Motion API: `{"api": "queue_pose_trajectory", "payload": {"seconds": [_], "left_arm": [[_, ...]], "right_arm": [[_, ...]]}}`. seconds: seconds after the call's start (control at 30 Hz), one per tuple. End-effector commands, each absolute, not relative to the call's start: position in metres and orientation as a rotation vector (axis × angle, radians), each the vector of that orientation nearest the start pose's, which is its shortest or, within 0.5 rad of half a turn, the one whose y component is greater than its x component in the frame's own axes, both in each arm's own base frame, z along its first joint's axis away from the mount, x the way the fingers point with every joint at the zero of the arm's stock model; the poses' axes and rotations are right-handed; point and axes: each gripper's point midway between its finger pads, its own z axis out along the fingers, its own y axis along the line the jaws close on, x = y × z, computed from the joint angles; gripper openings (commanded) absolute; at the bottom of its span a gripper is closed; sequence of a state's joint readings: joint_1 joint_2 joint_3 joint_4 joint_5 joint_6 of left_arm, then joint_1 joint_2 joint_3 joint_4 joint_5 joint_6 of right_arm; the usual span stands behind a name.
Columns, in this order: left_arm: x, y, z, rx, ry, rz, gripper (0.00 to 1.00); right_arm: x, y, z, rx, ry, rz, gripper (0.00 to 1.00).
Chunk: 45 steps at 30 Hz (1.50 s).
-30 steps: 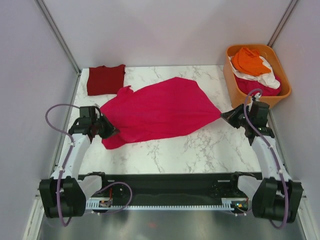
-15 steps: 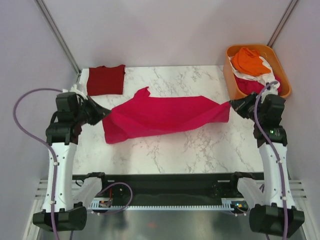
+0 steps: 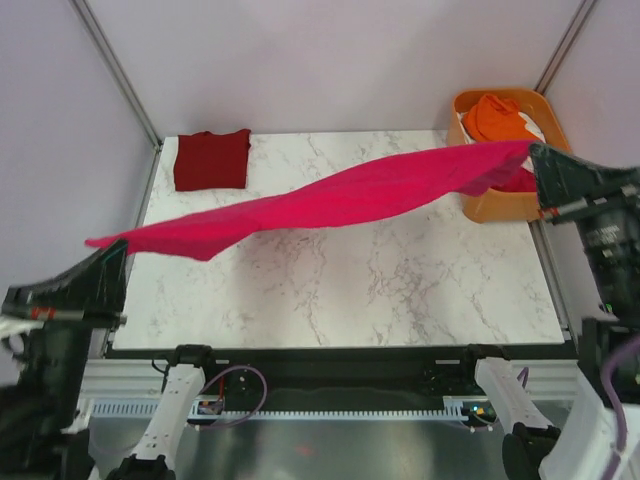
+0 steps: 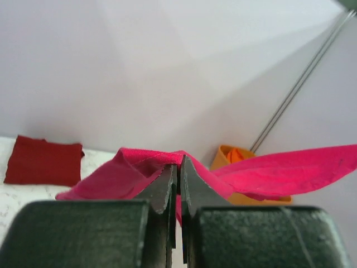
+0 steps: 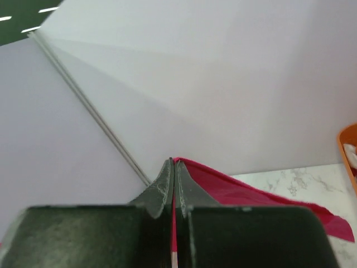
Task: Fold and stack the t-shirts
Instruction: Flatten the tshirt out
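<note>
left gripper [image 4: 178, 167] and right gripper [image 5: 173, 165] each pinch a thin edge of the bright magenta-pink cloth t-shirt [image 3: 340, 195], stretched mid-air over the white marble surface [image 3: 400, 290], so pulling harder could yank a corner loose

Inventory, my arms [image 3: 165, 425]: white links, black joints, lilac cable [image 3: 243, 369]. My left gripper [image 4: 178, 162], right gripper [image 5: 173, 163]: dark matte wedge fingers.

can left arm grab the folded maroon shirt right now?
Probably not. The left claw is shut on one end of the magenta shirt, stretched in the air across to the right claw. The way to the maroon shirt looks bare, but it must let go first.
</note>
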<state>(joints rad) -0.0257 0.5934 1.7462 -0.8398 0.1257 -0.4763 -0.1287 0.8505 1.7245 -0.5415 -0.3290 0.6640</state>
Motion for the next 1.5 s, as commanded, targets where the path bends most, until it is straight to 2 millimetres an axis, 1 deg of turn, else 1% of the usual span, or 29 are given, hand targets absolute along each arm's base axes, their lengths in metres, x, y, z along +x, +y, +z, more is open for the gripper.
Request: {"api": "queue_pose_trajectory", "payload": {"seconds": [0.0, 0.07, 0.1, 0.2, 0.27, 0.37, 0.43, 0.53, 0.67, 0.7, 0.73, 0.77, 0.83, 0.9, 0.93, 1.0, 1.03, 1.1, 1.13, 1.17, 1.2, 1.23, 1.27, 1.3, 1.33, 1.37, 1.4, 1.43, 1.47], "left_arm": [[0.045, -0.024, 0.571, -0.257, 1.086, -0.499, 0.02], [0.014, -0.026, 0.585, -0.239, 1.044, -0.527, 0.02], [0.006, -0.027, 0.588, -0.226, 1.037, -0.546, 0.02], [-0.029, -0.020, 0.591, -0.233, 0.977, -0.565, 0.02], [-0.054, -0.018, 0.601, -0.215, 0.913, -0.569, 0.02], [-0.073, -0.020, 0.616, -0.171, 0.868, -0.569, 0.02], [-0.075, -0.021, 0.620, -0.159, 0.859, -0.565, 0.02], [-0.050, -0.021, 0.618, -0.170, 0.916, -0.556, 0.02], [0.015, -0.039, 0.612, -0.137, 1.085, -0.585, 0.02], [0.048, -0.044, 0.608, -0.146, 1.158, -0.586, 0.02], [0.065, -0.046, 0.604, -0.146, 1.199, -0.585, 0.02], [0.093, -0.048, 0.590, -0.167, 1.271, -0.580, 0.02], [0.150, -0.052, 0.559, -0.195, 1.418, -0.550, 0.02], [0.185, -0.052, 0.537, -0.219, 1.492, -0.531, 0.02], [0.219, -0.053, 0.504, -0.251, 1.597, -0.511, 0.02], [0.254, -0.055, 0.479, -0.261, 1.648, -0.496, 0.02], [0.283, -0.056, 0.441, -0.284, 1.747, -0.474, 0.02], [0.320, -0.056, 0.413, -0.303, 1.788, -0.446, 0.02], [0.336, -0.057, 0.388, -0.312, 1.844, -0.435, 0.02], [0.364, -0.059, 0.345, -0.338, 1.964, -0.414, 0.02], [0.377, -0.060, 0.324, -0.351, 2.023, -0.403, 0.02], [0.407, -0.067, 0.328, -0.303, 1.978, -0.427, 0.02], [0.439, -0.072, 0.285, -0.307, 2.075, -0.418, 0.02], [0.460, -0.075, 0.264, -0.299, 2.121, -0.412, 0.02], [0.486, -0.077, 0.276, -0.283, 2.093, -0.414, 0.02], [0.506, -0.079, 0.265, -0.273, 2.112, -0.412, 0.02], [0.537, -0.085, 0.203, -0.274, 2.231, -0.405, 0.02], [0.566, -0.090, 0.227, -0.253, 2.163, -0.421, 0.02], [0.587, -0.095, 0.209, -0.253, 2.183, -0.433, 0.02]], "right_arm": [[0.145, 0.045, 0.599, 0.286, 1.202, 0.612, 0.00], [0.123, 0.037, 0.608, 0.309, 1.165, 0.574, 0.00], [0.100, 0.034, 0.612, 0.311, 1.142, 0.559, 0.00], [0.066, 0.026, 0.608, 0.328, 1.121, 0.554, 0.00], [0.054, 0.020, 0.604, 0.338, 1.116, 0.548, 0.00], [0.047, 0.016, 0.596, 0.346, 1.137, 0.545, 0.00], [0.049, 0.012, 0.587, 0.365, 1.159, 0.522, 0.00], [0.074, 0.014, 0.568, 0.376, 1.253, 0.509, 0.00], [0.135, 0.022, 0.534, 0.396, 1.424, 0.478, 0.00], [0.147, 0.021, 0.526, 0.410, 1.454, 0.460, 0.00], [0.159, 0.019, 0.517, 0.434, 1.480, 0.437, 0.00], [0.180, 0.020, 0.502, 0.449, 1.523, 0.425, 0.00], [0.202, 0.019, 0.486, 0.477, 1.549, 0.408, 0.00], [0.232, 0.019, 0.457, 0.508, 1.610, 0.378, 0.00], [0.252, 0.016, 0.436, 0.533, 1.648, 0.347, 0.00], [0.272, 0.017, 0.415, 0.546, 1.683, 0.327, 0.00], [0.284, 0.016, 0.402, 0.559, 1.702, 0.311, 0.00], [0.316, 0.020, 0.364, 0.580, 1.762, 0.303, 0.00], [0.327, 0.023, 0.349, 0.588, 1.787, 0.303, 0.00], [0.351, 0.026, 0.320, 0.597, 1.831, 0.300, 0.00], [0.363, 0.030, 0.305, 0.606, 1.857, 0.308, 0.00], [0.383, 0.032, 0.269, 0.622, 1.938, 0.285, 0.00], [0.400, 0.035, 0.263, 0.621, 1.927, 0.299, 0.00], [0.412, 0.038, 0.252, 0.624, 1.946, 0.302, 0.00], [0.434, 0.042, 0.222, 0.633, 2.005, 0.292, 0.00], [0.450, 0.044, 0.216, 0.634, 2.004, 0.293, 0.00], [0.463, 0.045, 0.205, 0.643, 2.022, 0.286, 0.00], [0.489, 0.049, 0.185, 0.651, 2.055, 0.280, 0.00], [0.503, 0.050, 0.176, 0.654, 2.066, 0.272, 0.00]]}}
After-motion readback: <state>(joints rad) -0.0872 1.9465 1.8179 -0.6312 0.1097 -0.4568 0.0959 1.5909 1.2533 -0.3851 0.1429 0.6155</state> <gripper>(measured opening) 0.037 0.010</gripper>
